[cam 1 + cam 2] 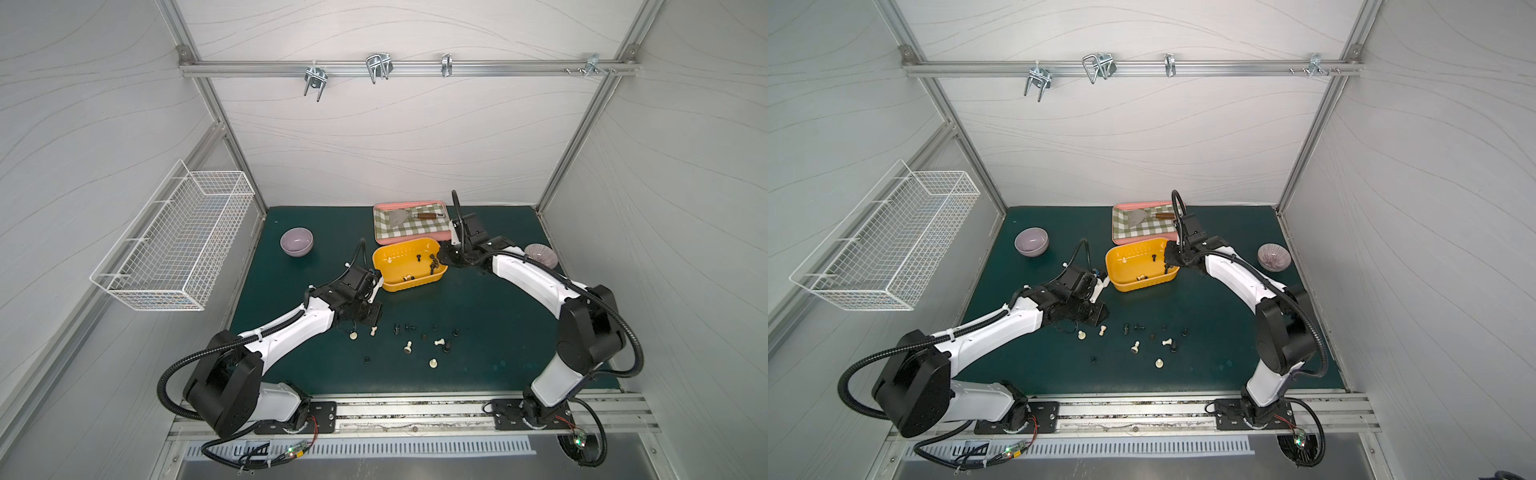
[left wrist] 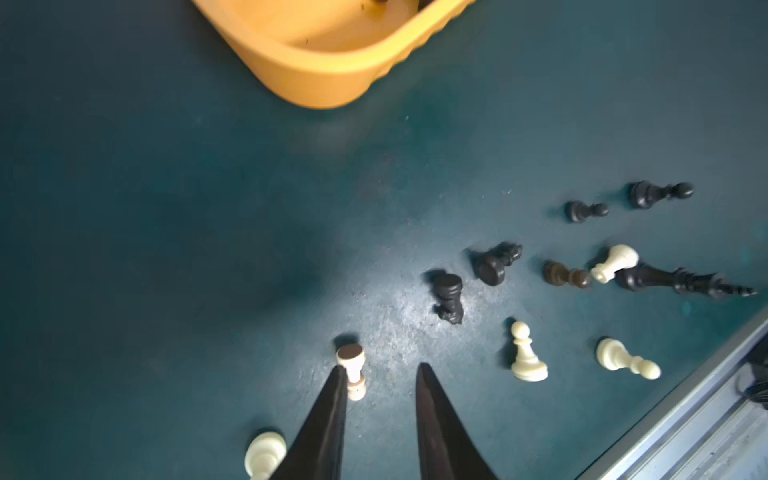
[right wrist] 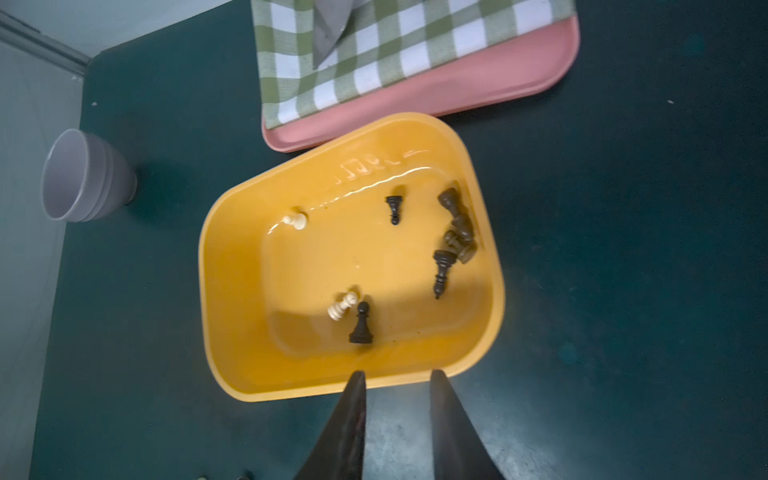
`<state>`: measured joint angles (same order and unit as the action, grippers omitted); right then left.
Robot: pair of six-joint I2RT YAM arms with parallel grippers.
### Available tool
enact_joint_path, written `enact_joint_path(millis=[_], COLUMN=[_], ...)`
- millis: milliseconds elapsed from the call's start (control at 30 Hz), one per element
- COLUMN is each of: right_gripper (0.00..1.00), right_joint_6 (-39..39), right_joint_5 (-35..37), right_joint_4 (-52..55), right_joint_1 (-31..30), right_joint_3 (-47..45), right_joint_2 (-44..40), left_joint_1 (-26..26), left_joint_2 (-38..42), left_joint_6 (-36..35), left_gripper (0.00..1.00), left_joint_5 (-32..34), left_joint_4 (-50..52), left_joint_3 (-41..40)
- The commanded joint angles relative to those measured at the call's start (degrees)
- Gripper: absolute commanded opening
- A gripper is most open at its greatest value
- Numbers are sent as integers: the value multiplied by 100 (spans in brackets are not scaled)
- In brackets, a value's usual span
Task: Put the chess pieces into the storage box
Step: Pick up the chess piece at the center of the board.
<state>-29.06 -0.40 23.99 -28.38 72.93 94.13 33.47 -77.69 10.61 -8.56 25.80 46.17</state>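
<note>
Prob right gripper [image 3: 397, 372] over storage box [image 3: 224, 357] rim, jaws apart

- storage box [image 3: 232, 316]: yellow-orange plastic, smooth and glossy inside, with bright light streaks on its floor; the outer wall was ribbed.
- chess pieces [image 2: 525, 353]: smooth; the black ones had a dull sheen, the cream ones a satin one. Whether they were plastic or wood could not be told.
- tabletop [image 2: 249, 208]: dark green mat, matt, showing scuffed and grainy under the light.
- tray [image 3: 478, 83]: pink plastic, smooth, with a low sheen.
- cloth [image 3: 374, 45]: woven, green-and-white check, matt.
- spatula [image 1: 400, 217]: grey metal blade, brown wood-looking handle.
- basket [image 1: 174, 241]: white-coated wire.
- bowl [image 1: 296, 242]: lilac, smooth, looked glazed.
- rail [image 1: 415, 66]: bare silvery metal.
</note>
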Motion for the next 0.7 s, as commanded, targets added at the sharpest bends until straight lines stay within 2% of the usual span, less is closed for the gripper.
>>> enact_joint_path(millis=[0,300,667], right_gripper=[29,30,30], right_joint_6=[-15,194,248], right_joint_5=[-176,-500,-766], right_joint_4=[-194,-3,47], right_joint_1=[192,825,1291], right_joint_3=[-306,-922,-1651], right_joint_2=[-573,-1465,-2217], left_joint_1=[71,174,465], left_joint_2=[-44,-171,-432], left_joint_6=[81,247,484], left_gripper=[30,31,32], left_joint_5=[220,354,529], left_joint_4=[98,265,331], left_joint_3=[-45,-61,-62])
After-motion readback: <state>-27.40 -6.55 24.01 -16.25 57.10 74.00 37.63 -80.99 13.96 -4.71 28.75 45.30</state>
